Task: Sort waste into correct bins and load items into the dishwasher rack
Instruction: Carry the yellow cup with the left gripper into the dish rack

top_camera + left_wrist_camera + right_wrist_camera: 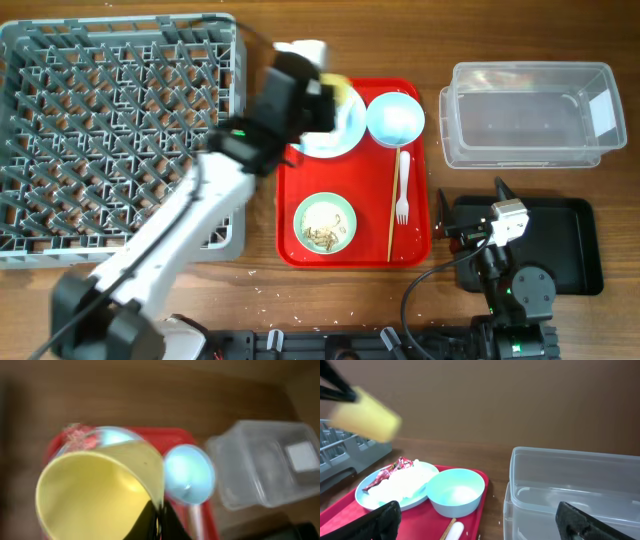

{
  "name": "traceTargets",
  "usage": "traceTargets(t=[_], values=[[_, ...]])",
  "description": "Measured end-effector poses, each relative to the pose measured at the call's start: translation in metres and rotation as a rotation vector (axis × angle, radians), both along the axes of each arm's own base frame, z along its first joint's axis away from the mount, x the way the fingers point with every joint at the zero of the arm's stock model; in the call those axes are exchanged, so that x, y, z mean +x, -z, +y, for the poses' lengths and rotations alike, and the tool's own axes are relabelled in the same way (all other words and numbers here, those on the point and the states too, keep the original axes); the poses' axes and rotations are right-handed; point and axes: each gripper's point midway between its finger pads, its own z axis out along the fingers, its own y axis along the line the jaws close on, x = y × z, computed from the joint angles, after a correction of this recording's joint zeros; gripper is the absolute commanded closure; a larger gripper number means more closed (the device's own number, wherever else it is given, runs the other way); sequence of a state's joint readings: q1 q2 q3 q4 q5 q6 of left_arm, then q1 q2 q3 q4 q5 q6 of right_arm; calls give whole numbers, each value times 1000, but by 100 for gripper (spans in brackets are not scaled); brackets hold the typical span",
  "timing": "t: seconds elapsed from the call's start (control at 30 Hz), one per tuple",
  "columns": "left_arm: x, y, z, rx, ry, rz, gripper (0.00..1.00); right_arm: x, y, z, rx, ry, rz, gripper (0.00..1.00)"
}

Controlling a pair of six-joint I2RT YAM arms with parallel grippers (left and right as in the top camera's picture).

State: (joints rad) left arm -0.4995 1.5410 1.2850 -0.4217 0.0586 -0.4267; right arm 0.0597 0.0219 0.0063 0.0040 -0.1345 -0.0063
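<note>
L pincer (157, 521) holds yellow cup (95, 490) over plate (113, 437).

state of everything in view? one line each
yellow cup: airborne, tilted, empty
left tool: shut on the yellow cup rim
right tool: open, empty
pale blue plate: on red tray, carrying tissue and wrapper
light blue bowl: upright, empty
mint green bowl: upright, food scraps inside
fork: flat on tray
chopstick: flat on tray
clear tub: empty
dishwasher rack: empty
</note>
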Motion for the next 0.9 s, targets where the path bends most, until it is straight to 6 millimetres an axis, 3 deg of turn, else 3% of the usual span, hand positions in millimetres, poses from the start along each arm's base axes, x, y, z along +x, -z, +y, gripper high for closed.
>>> traceTargets(t=[0.13,0.3,0.43,0.57,0.77,0.9], values=[[5,9,109,-140,-190,208,96,0,0,0,0,0,0,0],[10,-9,177,-462,-148,248,96,0,0,0,0,0,0,0],[13,-5,213,-610,-150,269,96,0,0,0,0,0,0,0],[30,9,242,-714,-116,231,96,0,0,0,0,0,0,0],[38,27,273,-746,-155,211,96,0,0,0,0,0,0,0],[41,46,280,-771,-176,249,96,0,0,0,0,0,0,0]])
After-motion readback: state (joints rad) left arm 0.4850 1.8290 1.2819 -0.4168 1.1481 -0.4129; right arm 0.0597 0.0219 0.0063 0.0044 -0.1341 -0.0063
